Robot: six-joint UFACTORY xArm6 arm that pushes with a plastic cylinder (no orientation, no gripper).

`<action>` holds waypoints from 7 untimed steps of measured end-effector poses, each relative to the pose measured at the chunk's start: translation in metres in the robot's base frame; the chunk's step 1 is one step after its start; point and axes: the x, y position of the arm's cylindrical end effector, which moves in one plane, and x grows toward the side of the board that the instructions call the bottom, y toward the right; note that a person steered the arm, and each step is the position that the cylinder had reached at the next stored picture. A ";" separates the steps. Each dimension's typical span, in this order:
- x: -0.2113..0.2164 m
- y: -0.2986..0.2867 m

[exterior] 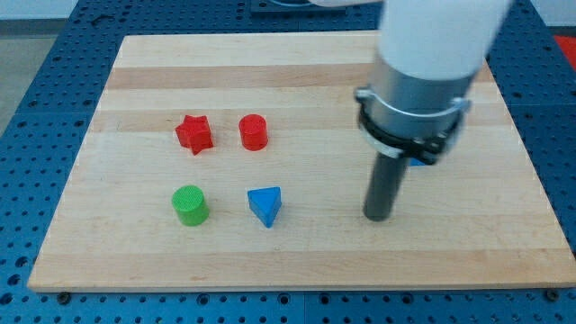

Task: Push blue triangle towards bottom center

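Wood makes up the big flat board (pixel 297 261) that fills most of the picture, and it lies on a blue table with rows of little holes (pixel 36 54) showing all around its edges. Nearest the bottom of the frame, a bit left of the middle, sits the blue triangle (pixel 265 205), resting on the board with nothing touching it. Just to its left, with a small gap between them, stands the green cylinder (pixel 190 204). Over on the right side of the frame, at about the same level, my tip (pixel 378 218) touches down on the wood. It is well apart from the blue triangle, with bare board between them. This arm has no fingers at all, only the dark rod, so nothing is being grabbed or held. Farther up, in the upper left part of the board, the red star (pixel 193 133) and the red cylinder (pixel 254 131) sit side by side, close but not touching. Above my tip, the fat grey and white arm (pixel 423 63) rises out of the top of the frame. A tiny bit of something blue (pixel 419 162) peeks out from behind the arm's ring, but I cannot tell what shape it is.
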 end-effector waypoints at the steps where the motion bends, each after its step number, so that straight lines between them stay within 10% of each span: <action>1: -0.033 -0.034; 7: 0.028 -0.159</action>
